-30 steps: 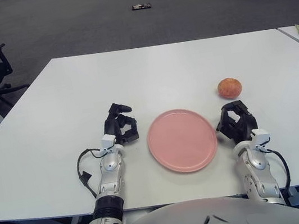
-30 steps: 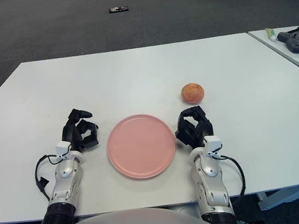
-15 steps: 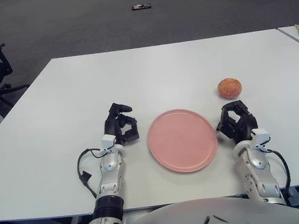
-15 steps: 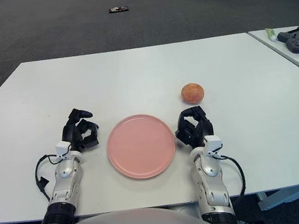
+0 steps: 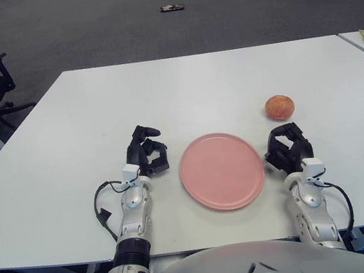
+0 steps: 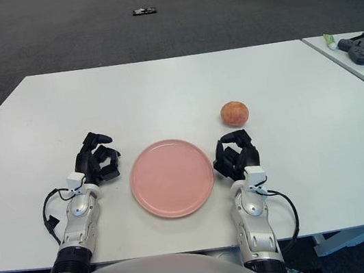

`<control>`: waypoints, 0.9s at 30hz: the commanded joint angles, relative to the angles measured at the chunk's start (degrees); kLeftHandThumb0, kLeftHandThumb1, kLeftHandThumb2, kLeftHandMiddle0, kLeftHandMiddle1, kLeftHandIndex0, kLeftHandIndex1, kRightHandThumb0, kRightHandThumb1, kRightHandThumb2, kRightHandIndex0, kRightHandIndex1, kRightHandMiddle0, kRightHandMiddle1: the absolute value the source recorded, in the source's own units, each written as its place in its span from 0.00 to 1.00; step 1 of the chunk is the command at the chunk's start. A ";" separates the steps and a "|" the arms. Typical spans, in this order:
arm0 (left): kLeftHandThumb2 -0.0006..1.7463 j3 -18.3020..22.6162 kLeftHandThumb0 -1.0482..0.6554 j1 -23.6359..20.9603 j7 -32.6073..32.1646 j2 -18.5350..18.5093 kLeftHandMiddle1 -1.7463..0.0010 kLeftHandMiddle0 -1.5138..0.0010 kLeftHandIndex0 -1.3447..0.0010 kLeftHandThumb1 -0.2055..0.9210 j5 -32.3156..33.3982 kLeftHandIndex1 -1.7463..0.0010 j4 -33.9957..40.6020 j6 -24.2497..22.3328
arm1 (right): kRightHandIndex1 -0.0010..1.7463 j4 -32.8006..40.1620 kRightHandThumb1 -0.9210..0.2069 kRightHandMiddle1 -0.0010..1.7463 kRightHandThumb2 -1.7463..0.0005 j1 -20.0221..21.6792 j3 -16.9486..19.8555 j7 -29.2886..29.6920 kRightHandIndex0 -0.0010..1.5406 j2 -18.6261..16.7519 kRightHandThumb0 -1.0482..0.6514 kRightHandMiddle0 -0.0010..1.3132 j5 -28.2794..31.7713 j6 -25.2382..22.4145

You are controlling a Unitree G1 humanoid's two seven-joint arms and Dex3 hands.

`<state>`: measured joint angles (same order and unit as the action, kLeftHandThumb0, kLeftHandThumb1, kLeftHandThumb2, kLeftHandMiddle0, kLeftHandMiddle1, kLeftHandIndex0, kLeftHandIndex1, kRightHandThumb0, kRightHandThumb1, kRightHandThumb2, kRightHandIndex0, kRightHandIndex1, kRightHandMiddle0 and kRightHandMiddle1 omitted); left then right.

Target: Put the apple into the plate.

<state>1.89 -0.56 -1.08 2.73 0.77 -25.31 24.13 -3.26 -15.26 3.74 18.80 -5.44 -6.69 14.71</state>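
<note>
Beyond the pink plate (image 5: 221, 170) and off to its right, I see the apple (image 5: 279, 106) sitting alone on the white table (image 5: 195, 86). My right hand (image 5: 286, 148) shows just right of the plate, nearer than the apple, fingers curled, holding nothing. My left hand (image 5: 147, 153) shows just left of the plate, fingers curled too, empty.

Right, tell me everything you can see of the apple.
The apple is round, orange-red with paler mottled patches and a matte-looking skin; no stem shows. It sits on the white table, casting a small shadow, beyond and to the right of the pink plate and apart from it. Nothing but the table touches it. The right robot hand is just nearer than it, with a gap between them.
</note>
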 commanded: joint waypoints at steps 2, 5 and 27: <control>0.76 0.01 0.61 0.73 -0.01 0.25 0.10 0.54 0.67 0.42 0.03 0.00 -1.39 -0.39 | 1.00 -5.61 0.32 1.00 0.42 1.89 -1.36 9.51 0.62 2.89 0.38 0.32 -12.70 10.96; 0.76 0.00 0.61 0.78 -0.39 0.22 0.09 0.54 0.67 0.42 -0.30 0.00 -1.33 -0.47 | 1.00 -4.97 0.15 1.00 0.56 2.15 -2.40 14.49 0.40 5.05 0.39 0.23 -21.25 10.02; 0.74 0.26 0.61 0.90 0.15 0.53 0.13 0.53 0.67 0.43 0.58 0.00 -1.22 -0.73 | 0.00 1.59 0.26 0.03 0.66 4.97 -4.52 18.67 0.00 10.94 0.12 0.00 -39.28 -10.30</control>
<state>2.06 -0.50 -1.31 3.03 0.92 -25.33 24.29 -3.51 -12.02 -0.67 39.03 4.35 -44.77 7.34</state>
